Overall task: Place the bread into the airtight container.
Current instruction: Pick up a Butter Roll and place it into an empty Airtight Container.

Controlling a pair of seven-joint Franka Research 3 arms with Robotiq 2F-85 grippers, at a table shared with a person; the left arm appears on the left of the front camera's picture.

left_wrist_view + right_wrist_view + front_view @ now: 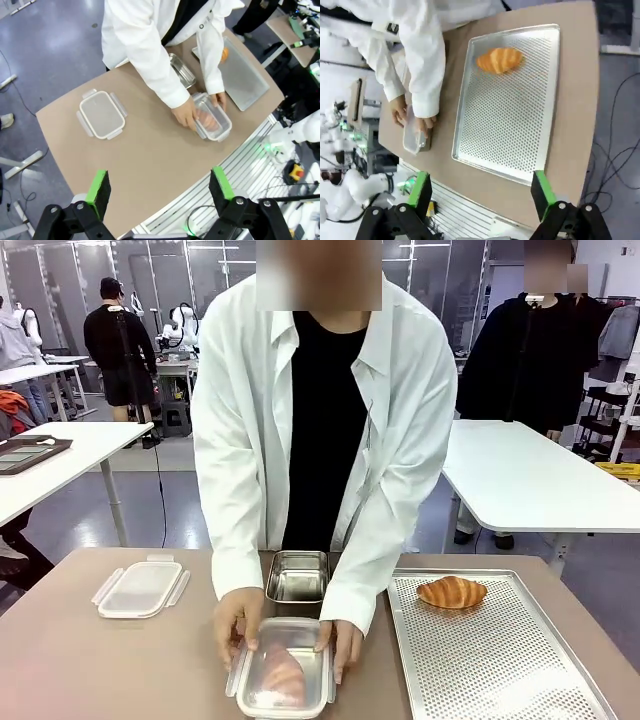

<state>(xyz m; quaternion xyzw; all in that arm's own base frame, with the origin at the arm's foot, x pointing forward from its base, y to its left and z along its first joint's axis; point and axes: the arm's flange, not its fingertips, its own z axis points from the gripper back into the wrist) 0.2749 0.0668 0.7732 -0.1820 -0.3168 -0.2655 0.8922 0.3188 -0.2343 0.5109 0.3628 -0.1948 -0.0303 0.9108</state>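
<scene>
The left pincer (pixel 160 189) hangs high above the near edge of the worktop (pixel 80 670); its 2 green-padded fingers stand wide apart and there is nothing between them. The right pincer (pixel 481 192) is also fully spread and holds nothing; it hangs over the near edge, beside the tray (pixel 510 120).

Under the left pincer, farther across the worktop, lies the container (pixel 283 680), a clear plastic one, close to the near edge and about in the middle; inside it lies 1 bread (pixel 282 672), which looks pale pink through the plastic. The person in a white coat stands at the far side and bends over it; 1 hand (pixel 237 625) touches 1 long side of the container and the other hand (pixel 345 645) touches the opposite side. Clip flaps stand out at its sides; whether a lid lies on it I cannot tell.

Just behind the container stands a metal box (pixel 297 576), open. Toward the robot's left, well apart, lies a plastic lid (pixel 140 588) with its flaps spread out.

On the robot's right lies the tray, metal with many small holes; near its far end lies 1 croissant (pixel 452 592), golden brown, well apart from the container.
</scene>
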